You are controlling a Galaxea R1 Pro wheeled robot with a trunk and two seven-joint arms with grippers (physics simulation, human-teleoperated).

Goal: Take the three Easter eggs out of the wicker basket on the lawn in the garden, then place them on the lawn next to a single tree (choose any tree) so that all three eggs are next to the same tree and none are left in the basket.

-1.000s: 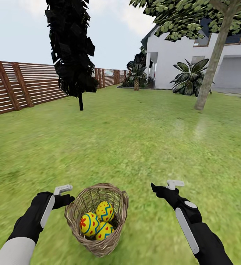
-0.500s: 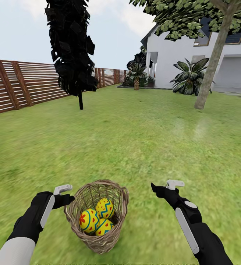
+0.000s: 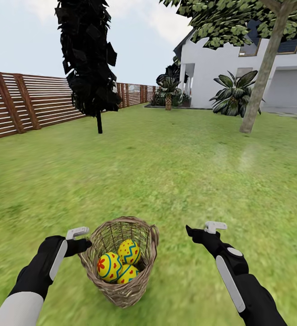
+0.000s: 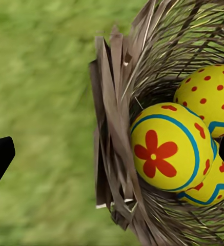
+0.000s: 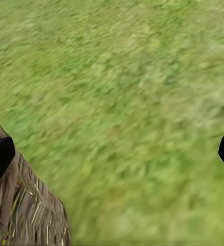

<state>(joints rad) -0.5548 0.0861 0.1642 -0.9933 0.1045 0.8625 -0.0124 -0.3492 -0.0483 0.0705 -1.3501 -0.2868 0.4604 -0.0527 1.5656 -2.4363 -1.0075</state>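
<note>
The wicker basket (image 3: 141,276) stands on the lawn (image 3: 166,181) just in front of me, tipped slightly. In it lie the three Easter eggs: a flower egg (image 3: 109,267), a zigzag egg (image 3: 129,251) and a third egg (image 3: 128,274) low between them. My left gripper (image 3: 80,240) hangs open beside the basket's left rim. In the left wrist view the left gripper (image 4: 112,156) spans the rim (image 4: 109,128), the flower egg (image 4: 165,148) and a dotted egg (image 4: 209,95). My right gripper (image 3: 203,230) is open over grass to the basket's right. The tree (image 3: 261,81) stands far right.
A dark ragged tree (image 3: 87,59) stands at the left middle distance. A brown slatted fence (image 3: 30,104) runs along the left. The white house (image 3: 211,68), a palm (image 3: 168,93) and a broad-leaved plant (image 3: 233,97) lie beyond. Open grass stretches between me and the trees.
The basket sits slightly higher in the head view than a second ago, while both arms keep their pose. The background has barely shifted. Both grippers stay open.
</note>
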